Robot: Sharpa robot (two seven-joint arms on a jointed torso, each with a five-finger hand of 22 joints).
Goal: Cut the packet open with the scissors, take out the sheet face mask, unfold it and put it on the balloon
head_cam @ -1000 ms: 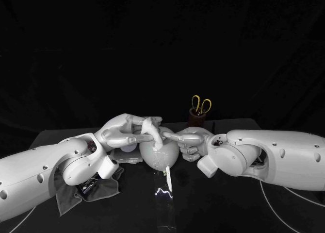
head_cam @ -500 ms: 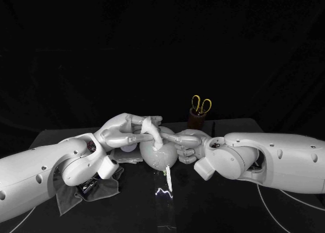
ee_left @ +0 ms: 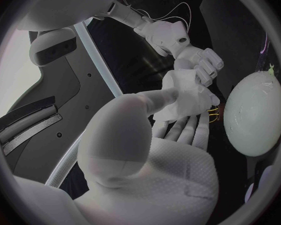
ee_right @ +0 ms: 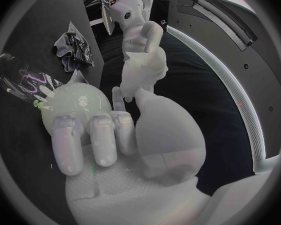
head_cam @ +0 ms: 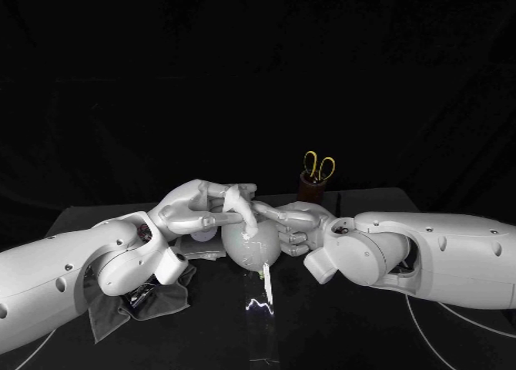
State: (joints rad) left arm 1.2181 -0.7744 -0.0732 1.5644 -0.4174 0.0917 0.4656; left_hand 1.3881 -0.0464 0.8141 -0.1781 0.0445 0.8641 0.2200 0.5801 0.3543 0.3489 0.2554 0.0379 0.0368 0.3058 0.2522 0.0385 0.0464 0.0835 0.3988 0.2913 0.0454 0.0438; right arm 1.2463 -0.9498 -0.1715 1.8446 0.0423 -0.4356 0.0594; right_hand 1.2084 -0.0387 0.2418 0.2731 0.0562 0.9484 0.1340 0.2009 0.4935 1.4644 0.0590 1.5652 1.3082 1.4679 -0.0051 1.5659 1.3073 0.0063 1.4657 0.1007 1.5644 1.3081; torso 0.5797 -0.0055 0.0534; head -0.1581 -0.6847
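Note:
A pale balloon (head_cam: pixel 252 243) stands mid-table, its knot pointing toward me. Just above it, both hands pinch a folded white sheet mask (head_cam: pixel 238 202). My left hand (head_cam: pixel 199 210) holds the mask's upper part from the left, and my right hand (head_cam: pixel 296 228) holds it from the right with its other fingers curled beside the balloon. The left wrist view shows the mask (ee_left: pixel 185 92) between the hands beside the balloon (ee_left: pixel 255 113). In the right wrist view the mask (ee_right: pixel 142 72) rises over the balloon (ee_right: pixel 75 106). Yellow-handled scissors (head_cam: pixel 319 166) stand in a dark cup (head_cam: pixel 313 186) behind.
A crumpled dark packet (head_cam: pixel 145 299) lies at the left under my left forearm, also seen as the packet (ee_right: pixel 75 47) in the right wrist view. A clear film strip (head_cam: pixel 259 307) lies on the table in front of the balloon.
My right arm has shifted a little to the left, closer to the balloon. The pinched mask has tilted slightly; the balloon and left hand stay put.

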